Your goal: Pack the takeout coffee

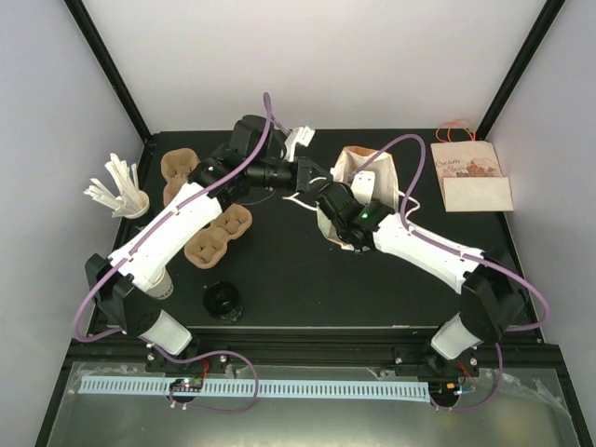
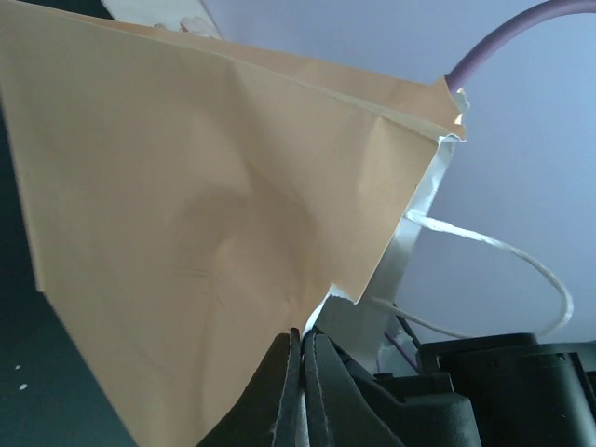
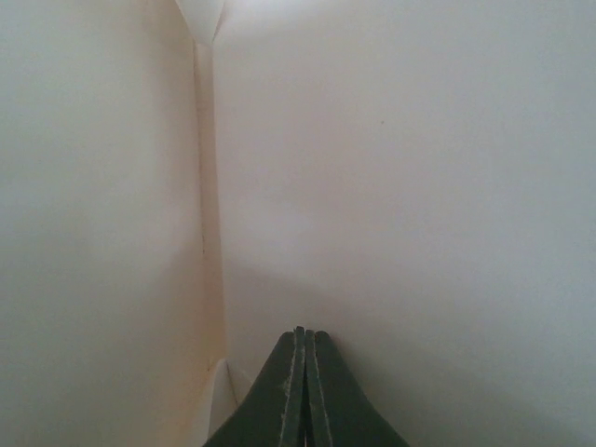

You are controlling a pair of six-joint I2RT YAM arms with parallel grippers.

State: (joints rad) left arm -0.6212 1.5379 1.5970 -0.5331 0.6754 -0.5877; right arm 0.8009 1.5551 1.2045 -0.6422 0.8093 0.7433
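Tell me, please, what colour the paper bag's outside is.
Light tan-brown; the paper bag shows best in the left wrist view.

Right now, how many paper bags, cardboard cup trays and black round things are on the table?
Paper bags: 2, one open, one flat
Cardboard cup trays: 2
Black round things: 1
Total: 5

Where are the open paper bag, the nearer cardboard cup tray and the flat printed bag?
open paper bag (image 1: 374, 172): top view, on its pale inner wall.
cardboard cup tray (image 1: 228, 231): top view, on a cup pocket of the nearer tray.
flat printed bag (image 1: 466, 170): top view, on its printed face.
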